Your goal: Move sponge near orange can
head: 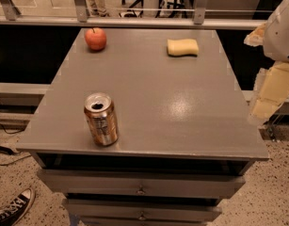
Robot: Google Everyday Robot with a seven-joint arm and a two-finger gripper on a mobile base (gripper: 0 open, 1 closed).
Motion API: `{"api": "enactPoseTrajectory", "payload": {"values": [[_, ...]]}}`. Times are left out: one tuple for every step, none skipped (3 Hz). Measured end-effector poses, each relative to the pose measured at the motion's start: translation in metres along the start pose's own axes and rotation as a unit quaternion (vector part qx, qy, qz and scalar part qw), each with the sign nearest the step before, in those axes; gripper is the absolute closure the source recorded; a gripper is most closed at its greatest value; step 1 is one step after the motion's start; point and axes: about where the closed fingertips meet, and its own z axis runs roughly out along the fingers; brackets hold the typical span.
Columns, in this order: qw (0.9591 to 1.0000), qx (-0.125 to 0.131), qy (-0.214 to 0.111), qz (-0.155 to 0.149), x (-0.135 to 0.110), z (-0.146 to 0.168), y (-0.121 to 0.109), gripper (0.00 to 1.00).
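The pale yellow sponge [182,47] lies flat at the far right of the grey table top [148,93]. The orange can [101,119] stands upright near the front left edge, its silver top open. The two are far apart, on a diagonal across the table. My gripper [268,98] hangs off the table's right side, beyond the edge and about level with the table's middle, below the white arm [283,29]. It touches nothing and is well clear of the sponge and the can.
A red-orange apple [95,38] sits at the far left corner. The table is a drawer unit with drawers [140,189] below the front edge. A railing [134,20] runs behind the table. A person's sneaker [12,212] is on the floor at the lower left.
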Motion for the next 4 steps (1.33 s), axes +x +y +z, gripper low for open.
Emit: {"api": "enactPoseTrajectory", "payload": {"values": [[0.9999,0.01,-0.011,-0.003,-0.006,0.003,-0.008,0.0],[0.9987,0.017,-0.048,0.005,-0.015,0.026,-0.052,0.0],[0.9959,0.016,-0.086,0.021,-0.015,0.054,-0.1,0.0],[0.989,0.021,-0.142,0.035,-0.009,0.088,-0.16,0.0]]}}
